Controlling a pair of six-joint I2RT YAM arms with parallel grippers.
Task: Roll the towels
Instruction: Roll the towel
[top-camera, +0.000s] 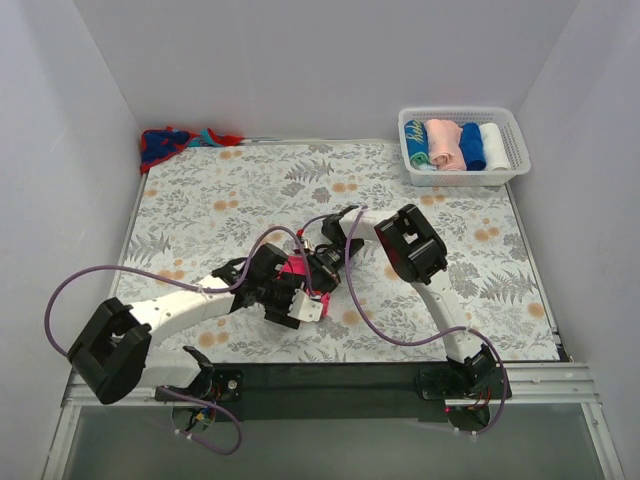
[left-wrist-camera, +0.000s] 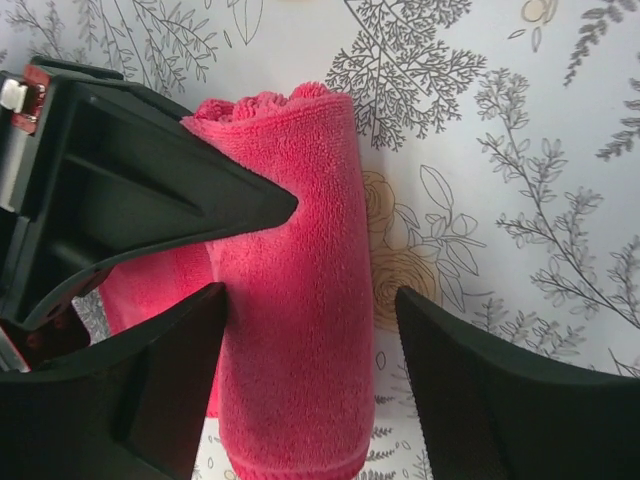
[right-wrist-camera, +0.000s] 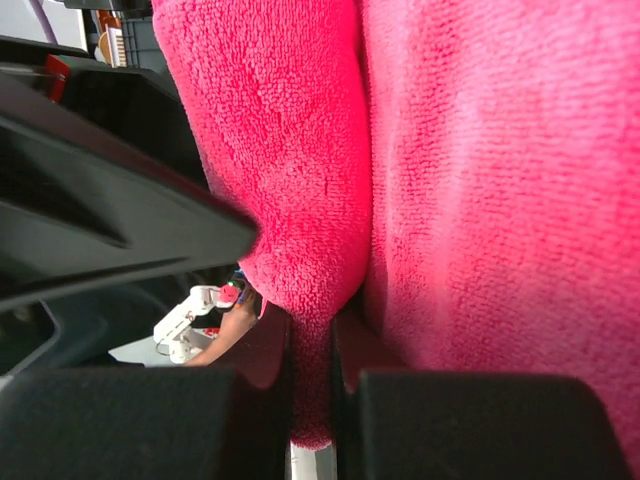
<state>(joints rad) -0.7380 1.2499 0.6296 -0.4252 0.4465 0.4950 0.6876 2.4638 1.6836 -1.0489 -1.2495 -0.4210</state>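
Pink towel (left-wrist-camera: 290, 300) in short roll on floral table cloth (top-camera: 230, 200), mid-table, between both arms. Right gripper (right-wrist-camera: 312, 385) nearly closed, pinching fold of pink towel between fingers. Left gripper (left-wrist-camera: 312, 390) open, jaws straddling roll: one finger against its side, other just clear. Right arm's finger lies across roll's upper part. Red-and-blue towel (top-camera: 168, 142) bunched at far left corner, well apart. White basket (top-camera: 515, 150) at far right corner holds four rolled cloths (top-camera: 450, 143).
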